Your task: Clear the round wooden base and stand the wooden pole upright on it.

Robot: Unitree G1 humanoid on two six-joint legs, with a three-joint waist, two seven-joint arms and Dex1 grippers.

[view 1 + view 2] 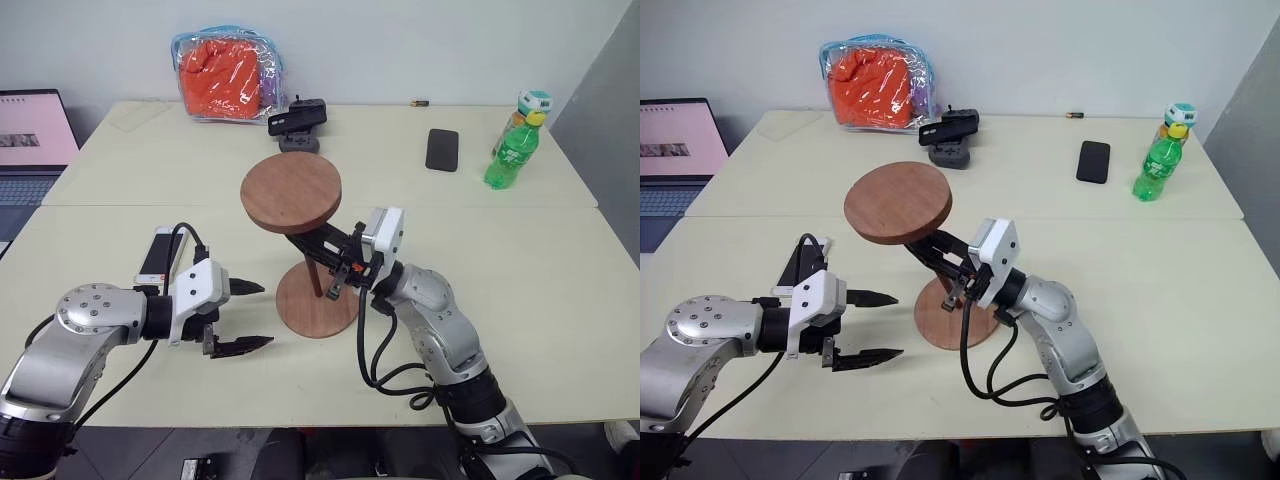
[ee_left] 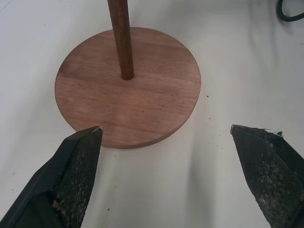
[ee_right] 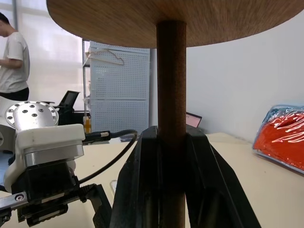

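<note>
The round wooden base (image 1: 312,312) lies flat on the table with nothing else on it. The wooden pole (image 2: 120,42) stands with its lower end in the base's centre hole (image 2: 127,75). Its fixed disc (image 1: 291,192) is at the top, and the pole seems to lean slightly left. My right gripper (image 1: 318,252) reaches in from the right and is shut on the pole (image 3: 171,71) partway up. My left gripper (image 1: 263,315) hovers just left of the base, open and empty, with its fingertips (image 2: 88,142) near the base's rim.
A white phone (image 1: 157,255) lies beside my left arm. At the back of the table are an orange bag (image 1: 225,75), a black device (image 1: 298,122), a black phone (image 1: 442,149) and a green bottle (image 1: 515,143). A laptop (image 1: 30,140) sits far left. A person (image 3: 12,52) stands in the background.
</note>
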